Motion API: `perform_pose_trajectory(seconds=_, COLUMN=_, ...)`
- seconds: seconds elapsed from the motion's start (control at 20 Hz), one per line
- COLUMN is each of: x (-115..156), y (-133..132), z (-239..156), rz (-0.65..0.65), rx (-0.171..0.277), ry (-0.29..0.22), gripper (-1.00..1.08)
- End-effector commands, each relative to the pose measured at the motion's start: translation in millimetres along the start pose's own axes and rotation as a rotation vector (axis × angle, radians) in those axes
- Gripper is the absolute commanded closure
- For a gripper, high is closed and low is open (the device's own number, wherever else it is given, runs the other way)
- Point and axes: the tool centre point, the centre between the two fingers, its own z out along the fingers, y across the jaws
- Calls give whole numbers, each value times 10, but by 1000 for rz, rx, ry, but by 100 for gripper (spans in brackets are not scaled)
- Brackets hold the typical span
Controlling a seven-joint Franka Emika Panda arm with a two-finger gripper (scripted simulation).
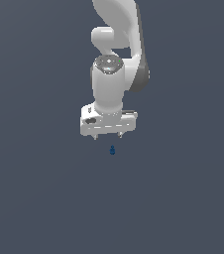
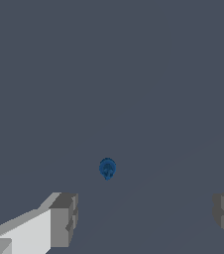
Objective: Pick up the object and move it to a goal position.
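The object (image 1: 112, 150), a tiny dark blue item shaped like two stacked blobs, lies alone on the plain grey ground (image 1: 39, 198). In the exterior view we see it just below the gripper (image 1: 107, 136), clear of both fingertips (image 1: 119, 134) and not touched by either. In the wrist view the object (image 2: 107, 168) appears ahead of the jaws, nearer the finger (image 2: 64, 221) whose full grey pad is in frame than the opposite one at the picture's edge, and not yet level with the pads.

The jaws stand wide apart and hold nothing; the gap between them is many times the width of the object.

We judge the task to be at its beginning. The arm (image 1: 116, 59) hangs over the object with the gripper pointing down, which reads as a hover before the descent. Nothing is grasped and nothing is lifted. Left to do, as far as these views show: lower the jaws until the pads flank the object, close them on it, raise it, and carry it to the goal. We cannot see any goal marker in either view, so its place cannot be told.

No container, tray or bin appears in either view; the object rests directly on the ground, in nothing.
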Motion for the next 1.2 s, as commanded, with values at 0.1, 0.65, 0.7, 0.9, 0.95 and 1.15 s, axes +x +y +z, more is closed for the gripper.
perform_pose_trajectory(seconds=0.1, x=-26, y=-23, z=116, rz=-91, rx=2, ry=-8, gripper=-92)
perform_pose_trajectory(seconds=0.65, x=-125, y=-121, z=497, rz=-407, rx=22, ry=-27, gripper=-92)
perform_pose_trajectory(seconds=0.7, x=-135, y=-132, z=531, rz=-436, rx=24, ry=-29, gripper=-92)
perform_pose_trajectory(seconds=0.9, x=-171, y=-172, z=649, rz=-540, rx=34, ry=-32, gripper=-92)
perform_pose_trajectory(seconds=0.95, x=-179, y=-181, z=674, rz=-562, rx=37, ry=-32, gripper=-92)
perform_pose_trajectory(seconds=1.15, x=-205, y=-212, z=754, rz=-635, rx=45, ry=-33, gripper=-92)
